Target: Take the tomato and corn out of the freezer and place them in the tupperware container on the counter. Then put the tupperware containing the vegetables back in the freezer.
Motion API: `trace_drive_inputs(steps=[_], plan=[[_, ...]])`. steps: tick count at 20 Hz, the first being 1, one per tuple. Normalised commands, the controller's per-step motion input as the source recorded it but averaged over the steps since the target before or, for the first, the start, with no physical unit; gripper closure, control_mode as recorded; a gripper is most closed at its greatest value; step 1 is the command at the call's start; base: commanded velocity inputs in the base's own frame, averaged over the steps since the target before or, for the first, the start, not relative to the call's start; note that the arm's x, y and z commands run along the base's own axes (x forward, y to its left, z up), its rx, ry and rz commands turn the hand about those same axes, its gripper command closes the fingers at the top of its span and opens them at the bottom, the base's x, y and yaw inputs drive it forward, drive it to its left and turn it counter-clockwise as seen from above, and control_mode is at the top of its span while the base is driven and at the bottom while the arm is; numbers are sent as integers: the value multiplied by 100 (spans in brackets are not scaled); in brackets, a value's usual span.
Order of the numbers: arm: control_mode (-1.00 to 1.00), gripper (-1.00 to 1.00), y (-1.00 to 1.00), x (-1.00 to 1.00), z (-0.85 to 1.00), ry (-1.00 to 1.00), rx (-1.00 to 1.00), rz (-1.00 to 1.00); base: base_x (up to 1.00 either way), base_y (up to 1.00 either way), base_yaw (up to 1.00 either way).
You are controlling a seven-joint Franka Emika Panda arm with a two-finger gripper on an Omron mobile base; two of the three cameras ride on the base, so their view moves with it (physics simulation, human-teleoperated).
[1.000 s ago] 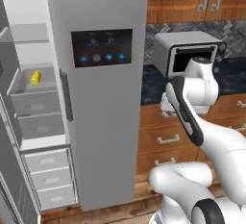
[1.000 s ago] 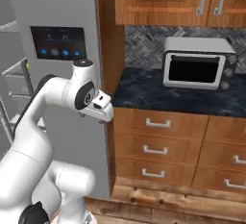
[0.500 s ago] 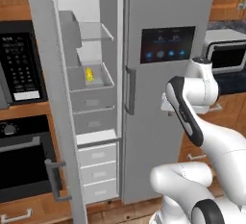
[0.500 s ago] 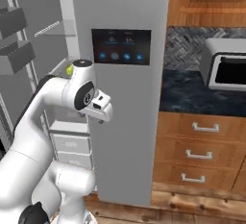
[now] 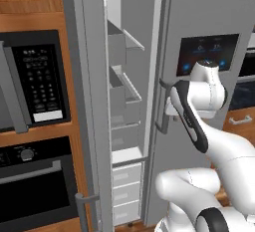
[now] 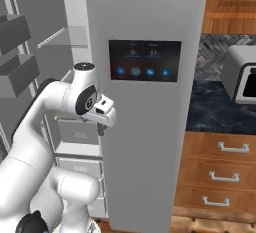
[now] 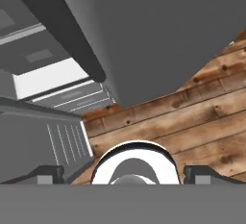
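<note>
**Arm in front of open freezer, gripper empty**

Tall grey side-by-side fridge unit (image 5: pixel 199 17) fills the middle of both base views. Its narrow freezer compartment (image 5: pixel 127 101) stands open on the left half – grey shelves up top, grey bins mid-height, pale drawers (image 5: pixel 124 191) at the bottom. No red tomato or yellow corn can be made out on the shelves from these angles; the open freezer door (image 5: pixel 92 101) seen edge-on covers part of the interior in the left base view.

White arm is folded up in front of the closed right-hand fridge door, just below the dark touch panel (image 6: pixel 145 60). Two-finger gripper (image 6: pixel 101 127) points downward, close to the door's vertical handle (image 5: pixel 162 106), not touching anything I can see. In the hand view the two dark finger tips (image 7: pixel 45 174) sit at opposite bottom corners – spread wide, nothing between them. That view looks down at wood plank floor (image 7: pixel 192 117), the grey door's lower edge and the freezer drawers to the left.

Left of the fridge: black built-in microwave (image 5: pixel 40 84) over a black oven (image 5: pixel 35 186), set in wood cabinetry. Right of it: dark marbled stone counter (image 6: pixel 215 112) over wooden drawers with silver handles (image 6: pixel 232 148), with a grey toaster oven (image 6: pixel 240 74) sitting on it. The shallow grey tupperware tray can't be made out on the visible stretch of counter.
</note>
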Motion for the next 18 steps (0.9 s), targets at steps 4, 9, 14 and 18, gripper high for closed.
trace_drive_inputs(steps=[4, 9, 14, 18], plan=[[100, -100, 0, 0, 0, 0, 0, 0, 28, 13, -3], [-100, -100, 24, -39, 10, -11, 0, 10, -2, 4, 0], [-100, -100, 42, -4, 9, -19, 3, 19, 0, 0, 0], [-100, -100, 43, 62, -10, -1, 9, 13, 0, 0, 0]])
